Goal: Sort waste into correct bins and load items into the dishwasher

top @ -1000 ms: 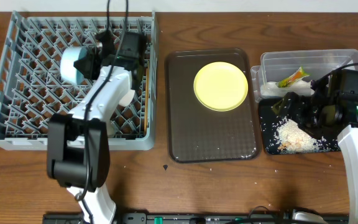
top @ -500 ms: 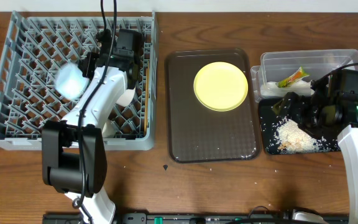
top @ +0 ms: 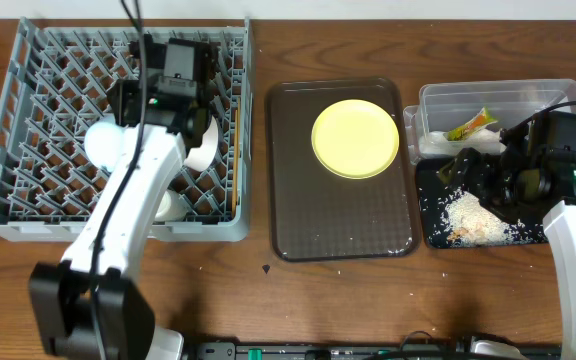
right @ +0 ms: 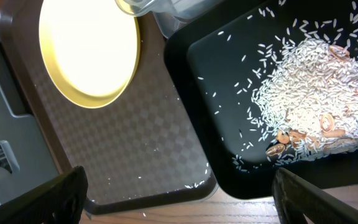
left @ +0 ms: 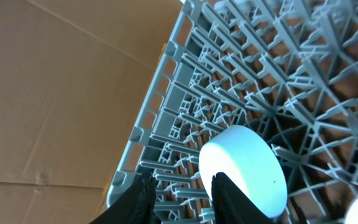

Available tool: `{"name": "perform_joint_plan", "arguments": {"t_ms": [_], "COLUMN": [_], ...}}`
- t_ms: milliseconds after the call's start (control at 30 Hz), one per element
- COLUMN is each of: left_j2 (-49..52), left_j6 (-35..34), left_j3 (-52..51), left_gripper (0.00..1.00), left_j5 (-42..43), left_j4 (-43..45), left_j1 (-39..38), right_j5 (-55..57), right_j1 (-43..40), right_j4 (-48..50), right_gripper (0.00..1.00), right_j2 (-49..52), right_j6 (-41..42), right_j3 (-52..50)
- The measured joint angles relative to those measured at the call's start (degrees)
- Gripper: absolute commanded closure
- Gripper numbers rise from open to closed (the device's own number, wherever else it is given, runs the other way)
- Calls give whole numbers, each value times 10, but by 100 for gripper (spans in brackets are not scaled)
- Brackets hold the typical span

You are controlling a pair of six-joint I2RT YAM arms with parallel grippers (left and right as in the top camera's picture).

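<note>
Overhead: light blue bowl (top: 103, 141) lodged among pegs of dish rack (top: 38, 90), just beside left gripper (left: 182, 185), spread, empty. Right gripper (right: 179, 191) likewise spread over black tray (right: 229, 124); yellow plate (right: 89, 50) nearer it, on brown tray (right: 135, 155).

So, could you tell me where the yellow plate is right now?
Overhead, the yellow plate sits far back on the brown tray, between the dish rack and the clear tub.

A dark brown tray (top: 343, 215) lies flat in the middle of the wooden counter (top: 368, 300). A small dark speck (top: 266, 268) sits on the wood just off one near corner of it. Tan cardboard (left: 61, 81) fills the left side of the left wrist view.
</note>
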Motion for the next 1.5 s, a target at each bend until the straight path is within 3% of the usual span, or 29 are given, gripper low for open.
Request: {"name": "perform_joint_plan", "arguments": {"t_ms": [233,467,700,867,1000,1233,1500], "left_j2": [-21,-29,-31,-69,-161,-315,-402], "left_j6": [-105,-208,-254,-259,-244,-166,-96], "left_j3": [0,0,0,-1,-1,-1,-1], "left_gripper": [60,56,57,54,48,34,32], "left_j5": [59,200,300,383,446,555,706], "left_j4": [-118,-189,-228,-246,-246,-259,-279], "left_j1": [1,34,90,158,217,229,229], "right_j5": [0,0,-1,-1,0,0,0], "right_j1": [0,5,43,89,143,205,239], "right_j4": [-1,-3,-2,21,51,123,155], "right_gripper": [7,7,7,7,7,8,3], "right_j2": [0,0,0,0,0,0,0], "right_j6": [0,0,0,-3,-14,-43,-58], "right_j3": [0,0,0,0,0,0,0]}}
